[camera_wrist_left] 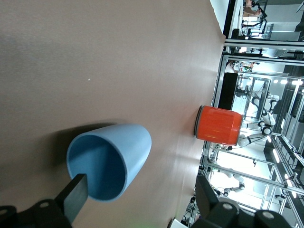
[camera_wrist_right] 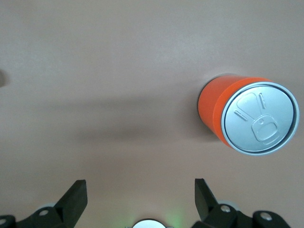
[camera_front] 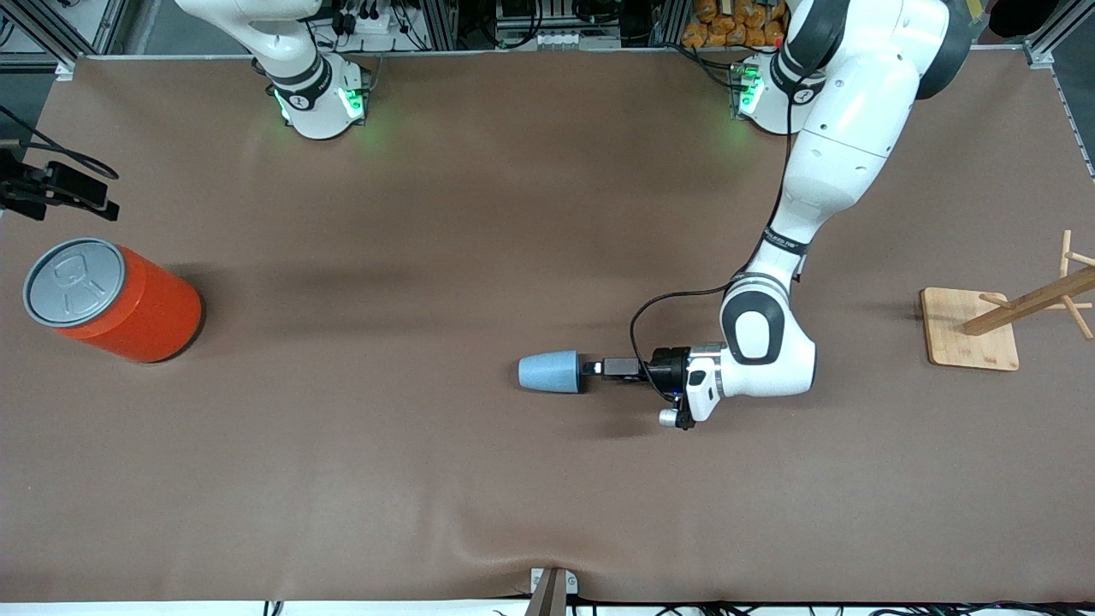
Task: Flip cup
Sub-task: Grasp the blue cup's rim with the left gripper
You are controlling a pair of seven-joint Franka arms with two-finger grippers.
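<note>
The light-blue cup (camera_front: 550,372) lies on its side near the middle of the table, with its mouth toward the left arm's end and its narrow base toward the right arm's end. My left gripper (camera_front: 588,369) is low over the table right at the cup's mouth, and it is open. In the left wrist view the cup (camera_wrist_left: 114,159) shows its darker blue inside. One finger (camera_wrist_left: 75,194) overlaps the mouth's rim, and the other finger stands well apart from the cup. The left gripper (camera_wrist_left: 140,190) holds nothing. My right gripper (camera_wrist_right: 140,194) is open and empty, high over the table, and its fingers show at the left edge of the front view.
A large orange can (camera_front: 115,299) with a grey lid stands near the right arm's end and shows in both wrist views (camera_wrist_left: 218,124) (camera_wrist_right: 247,116). A wooden rack on a square base (camera_front: 971,329) stands at the left arm's end. The black fingers above the can in the front view are my right gripper's.
</note>
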